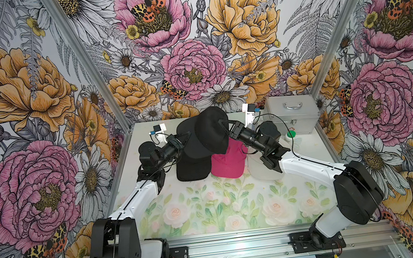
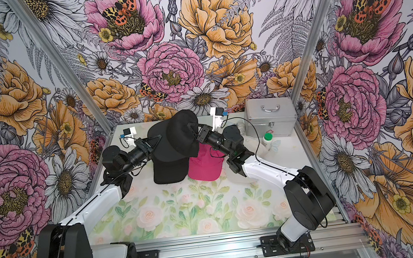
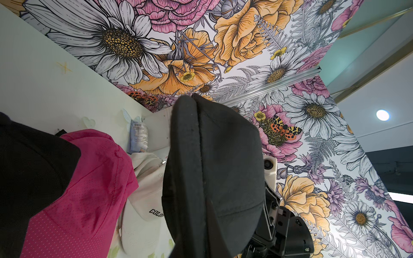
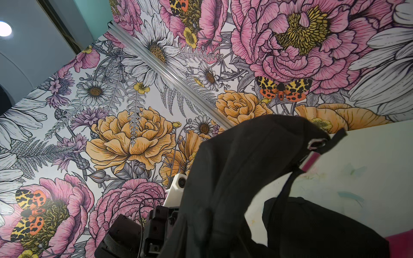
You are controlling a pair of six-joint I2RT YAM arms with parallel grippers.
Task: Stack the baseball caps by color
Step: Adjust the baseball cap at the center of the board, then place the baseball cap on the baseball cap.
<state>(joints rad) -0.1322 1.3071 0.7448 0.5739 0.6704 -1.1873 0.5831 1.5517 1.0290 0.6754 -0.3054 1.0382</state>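
A black baseball cap [image 1: 208, 132] hangs in the air at the back of the table, stretched between my two grippers. My left gripper [image 1: 188, 136] is shut on its left edge, and the brim seam [image 3: 196, 156] runs down into the jaws. On the cap's right side my right gripper [image 1: 222, 124] is closing, with bunched black fabric [image 4: 234, 178] covering its jaws. Under the raised cap a second black cap [image 1: 191, 169] lies on the table. Beside it lies a hot pink cap [image 1: 228, 164]. A cream-white cap [image 3: 143, 201] lettered "COLO" lies partly under my right arm.
A silver metal case [image 1: 291, 117] with a handle stands at the back right corner. A small white bottle with a green lid [image 1: 290, 136] stands in front of it. The rose-printed table [image 1: 223, 212] stretches toward the front rail.
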